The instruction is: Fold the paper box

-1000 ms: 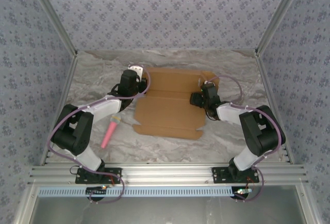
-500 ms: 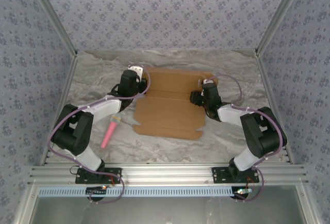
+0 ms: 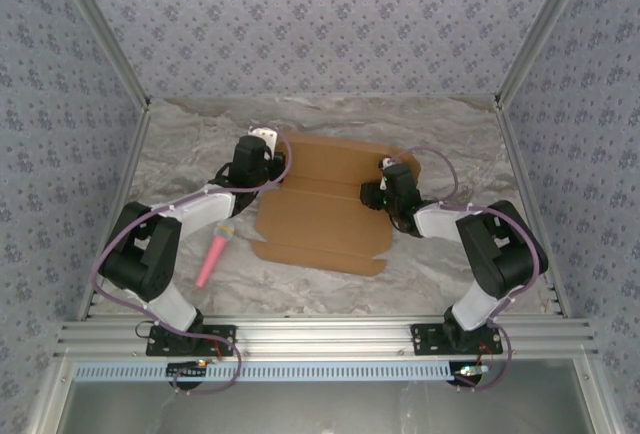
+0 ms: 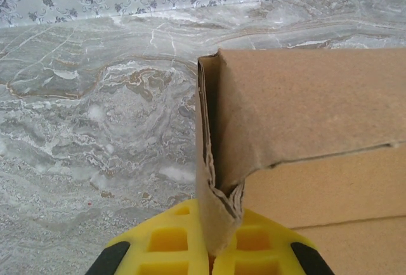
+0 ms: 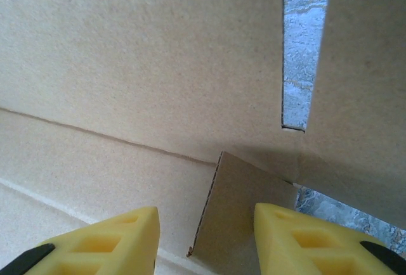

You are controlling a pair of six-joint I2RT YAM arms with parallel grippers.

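Observation:
The paper box (image 3: 325, 209) is a partly folded brown cardboard sheet with creases and slots, lying mid-table. My left gripper (image 3: 268, 144) sits at its far left corner. In the left wrist view its yellow fingers (image 4: 171, 243) are shut on a raised, crumpled corner flap (image 4: 219, 211) of the paper box (image 4: 304, 97). My right gripper (image 3: 368, 192) is over the sheet's right part. In the right wrist view the right gripper (image 5: 206, 215) is open above the paper box (image 5: 127, 66), with a small upright flap (image 5: 244, 218) between the fingers, nearer the right one.
A pink pen-like stick (image 3: 214, 259) lies on the marbled table (image 3: 180, 154) left of the sheet, beside the left arm. Patterned walls close the back and both sides. A slot (image 5: 303, 47) in the cardboard shows the table beneath.
My right gripper has moved left over the sheet and its jaws have narrowed. The sheet's right side and front edge have shifted slightly left. The left gripper has kept its hold.

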